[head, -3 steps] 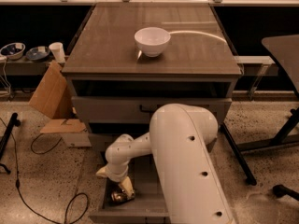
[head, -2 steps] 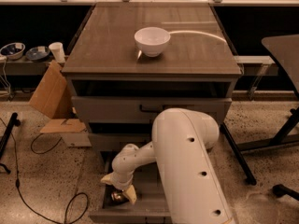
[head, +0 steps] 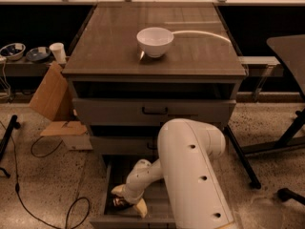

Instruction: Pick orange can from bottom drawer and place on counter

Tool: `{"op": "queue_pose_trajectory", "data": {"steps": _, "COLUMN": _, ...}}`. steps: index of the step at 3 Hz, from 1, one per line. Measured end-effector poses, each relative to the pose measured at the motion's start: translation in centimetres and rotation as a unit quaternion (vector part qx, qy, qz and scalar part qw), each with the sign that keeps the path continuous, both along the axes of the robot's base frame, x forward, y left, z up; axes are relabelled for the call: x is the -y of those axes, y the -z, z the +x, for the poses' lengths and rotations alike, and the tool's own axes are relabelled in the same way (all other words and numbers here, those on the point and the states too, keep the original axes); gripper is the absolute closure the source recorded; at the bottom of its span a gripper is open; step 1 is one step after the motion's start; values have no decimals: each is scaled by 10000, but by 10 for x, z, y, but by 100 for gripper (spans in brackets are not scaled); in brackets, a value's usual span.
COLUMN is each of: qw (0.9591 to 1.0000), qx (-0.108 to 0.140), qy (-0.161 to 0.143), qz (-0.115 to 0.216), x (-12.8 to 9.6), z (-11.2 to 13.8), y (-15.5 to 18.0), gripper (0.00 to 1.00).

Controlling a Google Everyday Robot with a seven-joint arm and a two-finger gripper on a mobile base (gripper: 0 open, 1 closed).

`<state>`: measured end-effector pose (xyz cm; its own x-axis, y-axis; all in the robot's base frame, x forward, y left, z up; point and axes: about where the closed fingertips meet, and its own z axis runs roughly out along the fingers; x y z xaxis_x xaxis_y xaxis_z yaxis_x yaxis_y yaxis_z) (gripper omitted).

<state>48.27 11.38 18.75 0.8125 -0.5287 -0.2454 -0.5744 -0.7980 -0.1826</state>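
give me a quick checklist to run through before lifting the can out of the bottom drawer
1. Bottom drawer pulled open: ok.
2. Gripper down inside the drawer, right at the can: ok.
3. Firm hold on the can: not yet, the gripper is open.
4. Free spot on the counter: ok, there is bare surface all round the white bowl.
5. Clear way up past the upper drawers: cannot tell.
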Motion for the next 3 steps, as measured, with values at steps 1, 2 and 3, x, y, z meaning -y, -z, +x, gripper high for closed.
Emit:
{"op": "queue_pose_trajectory", "data": {"steps": 1, "qw": 10000, "qx": 0, "qy": 0, "qz": 0, "x": 0, "z": 0, "y": -3, "gripper": 0}}
{"op": "queue_pose_trajectory", "data": {"steps": 2, "qw": 9995, "qx": 302, "qy": 51, "qz": -30, "x": 3, "z": 13, "y": -7, "gripper": 0}}
{"op": "queue_pose_trajectory", "data": {"steps": 3, "qw": 9983, "qx": 568, "qy": 103, "qz": -46, "x": 5, "z": 25, "y": -13, "gripper": 0}}
